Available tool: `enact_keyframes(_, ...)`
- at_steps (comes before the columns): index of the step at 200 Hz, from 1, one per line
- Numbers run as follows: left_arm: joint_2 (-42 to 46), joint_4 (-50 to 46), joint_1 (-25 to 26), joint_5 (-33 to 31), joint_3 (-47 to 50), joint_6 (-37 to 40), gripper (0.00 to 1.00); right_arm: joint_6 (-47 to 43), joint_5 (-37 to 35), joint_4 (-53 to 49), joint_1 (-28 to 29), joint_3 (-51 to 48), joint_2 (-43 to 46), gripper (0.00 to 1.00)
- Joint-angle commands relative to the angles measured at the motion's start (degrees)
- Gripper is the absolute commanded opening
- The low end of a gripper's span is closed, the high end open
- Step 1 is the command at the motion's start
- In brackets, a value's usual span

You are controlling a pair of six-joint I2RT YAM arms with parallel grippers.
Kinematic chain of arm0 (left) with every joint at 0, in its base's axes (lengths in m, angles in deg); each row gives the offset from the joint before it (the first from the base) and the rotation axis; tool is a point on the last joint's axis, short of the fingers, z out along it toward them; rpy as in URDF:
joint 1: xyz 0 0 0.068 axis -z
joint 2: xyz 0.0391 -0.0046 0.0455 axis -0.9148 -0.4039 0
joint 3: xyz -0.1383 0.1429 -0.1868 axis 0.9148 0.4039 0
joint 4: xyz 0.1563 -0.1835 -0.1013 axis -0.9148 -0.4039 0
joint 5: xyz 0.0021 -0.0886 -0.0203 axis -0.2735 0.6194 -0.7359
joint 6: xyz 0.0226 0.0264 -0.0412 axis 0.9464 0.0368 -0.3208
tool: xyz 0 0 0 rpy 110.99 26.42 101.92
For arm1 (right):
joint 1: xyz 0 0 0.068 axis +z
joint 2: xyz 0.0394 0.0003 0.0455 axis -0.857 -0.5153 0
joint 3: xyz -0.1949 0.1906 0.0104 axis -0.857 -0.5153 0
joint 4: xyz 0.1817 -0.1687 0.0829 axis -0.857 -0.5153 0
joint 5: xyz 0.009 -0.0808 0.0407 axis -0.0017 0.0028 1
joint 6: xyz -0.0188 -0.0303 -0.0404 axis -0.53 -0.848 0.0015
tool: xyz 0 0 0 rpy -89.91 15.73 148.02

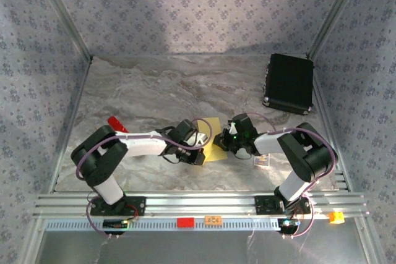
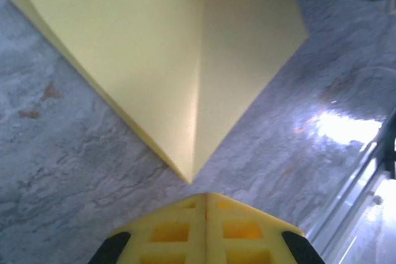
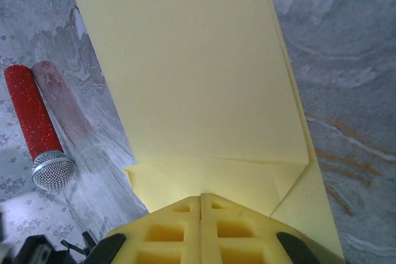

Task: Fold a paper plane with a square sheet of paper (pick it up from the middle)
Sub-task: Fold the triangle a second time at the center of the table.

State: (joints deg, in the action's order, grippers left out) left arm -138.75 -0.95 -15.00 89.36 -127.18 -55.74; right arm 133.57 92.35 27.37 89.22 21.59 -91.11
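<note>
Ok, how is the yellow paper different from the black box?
The yellow paper is thin and creased; the black box is thick. The paper lies near the front and ends in a point; the box sits in the far right corner and is rectangular. Both rest on the table.

A lab test cell: aluminium rails (image 1: 198, 201), patterned cloth walls (image 1: 198, 4) (a marble-look tabletop (image 1: 161, 91) between).

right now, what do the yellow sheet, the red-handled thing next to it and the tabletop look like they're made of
Yellow sheet: thin matte paper, judging by its sharp creases and flat folded flaps.
Red handle: glittery coating, core unclear; its head looks like silver metal mesh.
Tabletop: grey marble pattern, glossy enough to mirror the handle; possibly printed laminate rather than stone.
</note>
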Motion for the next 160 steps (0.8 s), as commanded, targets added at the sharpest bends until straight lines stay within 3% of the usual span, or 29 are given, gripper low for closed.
enact_keyframes(1, 4.36, 3.41, 0.09, -0.09, -0.32, -1.79, 0.01, 0.19, -3.02, -4.26, -0.36, -1.57, -0.07, 0.08)
enact_keyframes(25, 3.33, 7.82, -1.37, 0.39, -0.95, -4.13, 0.02, 0.15, -2.99, -4.2, -0.43, -1.53, -0.06, 0.08)
enact_keyframes(96, -8.32, 6.74, -2.38, 1.5, -7.67, -3.74, 0.0, 0.18, -2.87, -3.76, -0.44, -1.68, 0.1, 0.08)
enact_keyframes(160, -10.72, 5.18, -1.96, -1.72, -0.69, -3.08, 0.0, -0.74, -1.6, -3.73, -1.02, -0.33, 2.13, 0.09)
